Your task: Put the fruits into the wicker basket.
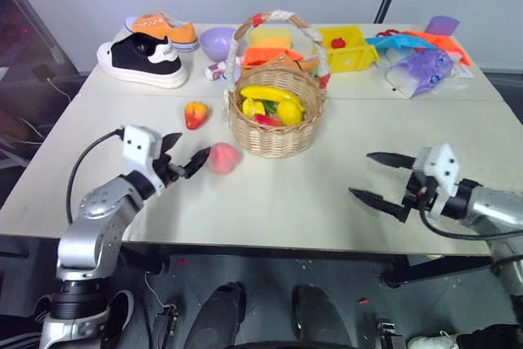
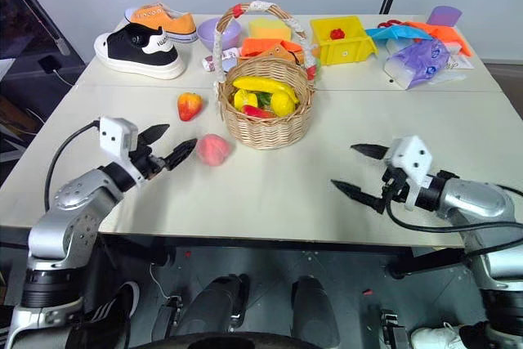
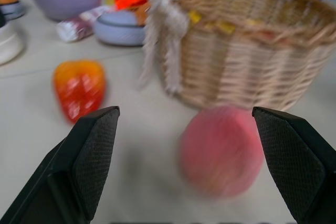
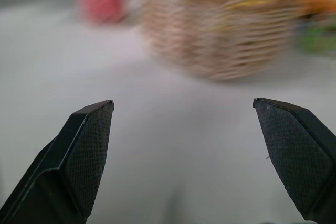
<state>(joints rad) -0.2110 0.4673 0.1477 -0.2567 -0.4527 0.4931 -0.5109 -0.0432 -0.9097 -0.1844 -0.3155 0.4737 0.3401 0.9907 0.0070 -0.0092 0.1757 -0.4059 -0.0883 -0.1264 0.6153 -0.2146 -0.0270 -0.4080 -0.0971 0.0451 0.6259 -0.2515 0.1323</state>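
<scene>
Left eye view: left gripper [image 1: 185,154] spread wide beside the round, matte peach [image 1: 223,158] on the counter [image 1: 327,202], just before the woven wicker basket [image 1: 275,124]; a nudge could roll it away. Right eye view: smaller red-orange fruit [image 2: 189,105] lies left of the basket; right gripper [image 2: 358,171] gapes empty. Left wrist view: textured black fingers [image 3: 92,153] flank the peach.

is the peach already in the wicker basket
No, the peach lies on the table in front of the wicker basket, just ahead of the open left gripper.
</scene>
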